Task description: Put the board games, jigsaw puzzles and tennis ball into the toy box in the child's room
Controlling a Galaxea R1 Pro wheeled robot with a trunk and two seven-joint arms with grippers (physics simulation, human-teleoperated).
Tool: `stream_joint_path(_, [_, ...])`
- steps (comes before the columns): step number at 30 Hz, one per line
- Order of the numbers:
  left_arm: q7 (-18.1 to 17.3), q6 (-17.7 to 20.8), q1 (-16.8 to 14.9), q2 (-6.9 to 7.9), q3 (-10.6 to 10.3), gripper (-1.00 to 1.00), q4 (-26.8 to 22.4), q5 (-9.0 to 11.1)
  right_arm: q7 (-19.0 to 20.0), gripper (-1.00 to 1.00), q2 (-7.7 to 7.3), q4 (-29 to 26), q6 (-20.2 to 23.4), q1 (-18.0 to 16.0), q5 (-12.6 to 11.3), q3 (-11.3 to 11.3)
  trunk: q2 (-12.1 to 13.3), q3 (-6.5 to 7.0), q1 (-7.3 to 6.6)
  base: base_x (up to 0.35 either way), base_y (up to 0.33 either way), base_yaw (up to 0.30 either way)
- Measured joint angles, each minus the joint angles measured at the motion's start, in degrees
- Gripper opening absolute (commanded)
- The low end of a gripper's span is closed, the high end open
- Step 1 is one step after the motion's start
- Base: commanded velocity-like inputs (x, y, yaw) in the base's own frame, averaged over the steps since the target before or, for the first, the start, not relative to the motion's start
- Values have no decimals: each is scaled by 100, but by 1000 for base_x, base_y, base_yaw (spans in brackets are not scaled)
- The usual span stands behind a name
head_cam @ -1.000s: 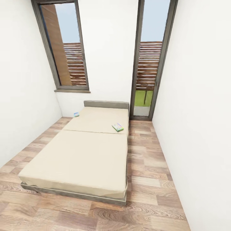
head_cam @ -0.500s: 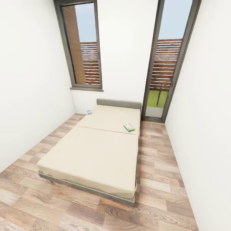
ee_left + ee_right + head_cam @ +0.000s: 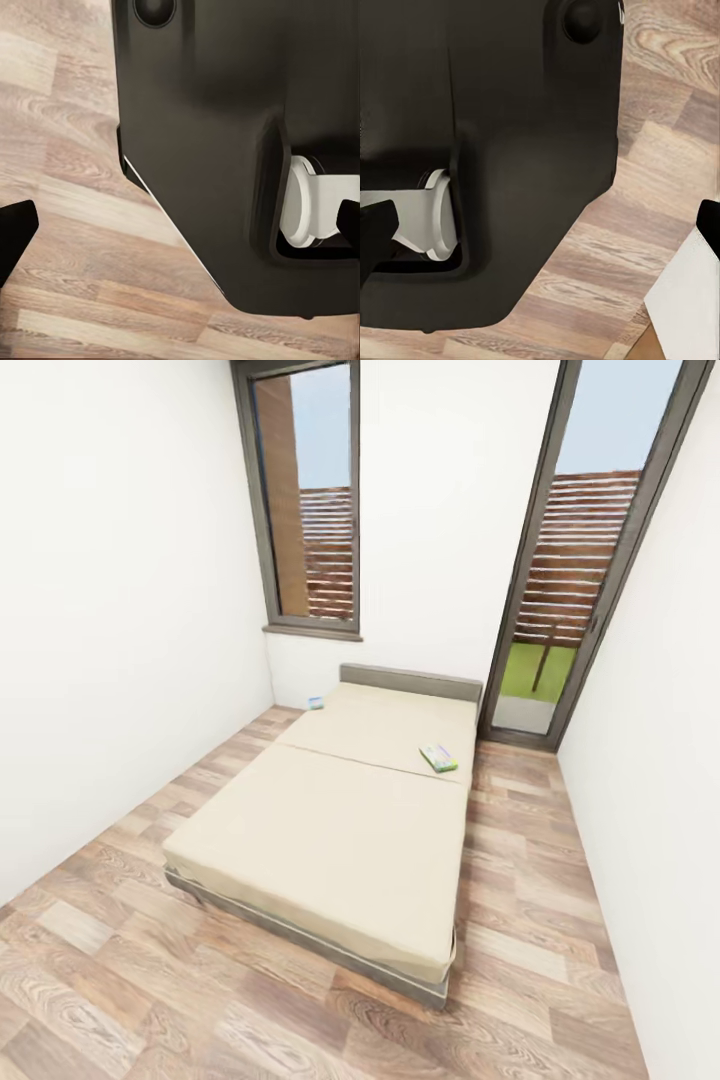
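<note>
The bed (image 3: 330,830), with two cream mattresses and a grey frame, stands lengthwise in the middle of the child's room. A white-green-yellow board game (image 3: 438,758) lies on the far mattress near its right edge. A small blue board game (image 3: 316,702) sits at the bed's far left corner by the wall. My left gripper (image 3: 180,225) and right gripper (image 3: 540,225) hang low beside my dark base over the plank floor, each with its fingertips wide apart and nothing between them. The table, toy box, jigsaw puzzles and tennis ball are out of view.
White walls close in the room on the left (image 3: 110,620) and right (image 3: 670,760). A window (image 3: 315,520) and a glass door (image 3: 575,580) are in the far wall. Wood-plank floor (image 3: 150,980) runs along both sides of the bed and in front of it.
The whole head view has shifted, so the bed and windows now sit further right in the picture: the camera moved. The board games lie where they were on the bed.
</note>
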Motion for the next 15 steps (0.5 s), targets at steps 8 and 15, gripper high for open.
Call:
stream_joint_path(8, [0, 0, 0, 0, 0, 100, 0, -2, 0, 100, 1, 0, 0, 0, 0, 1, 0, -29, 0, 0, 0, 264])
stream_joint_path(15, [0, 0, 0, 0, 0, 100, 0, -6, 0, 100, 0, 0, 0, 0, 0, 1, 0, -55, 0, 0, 0, 264])
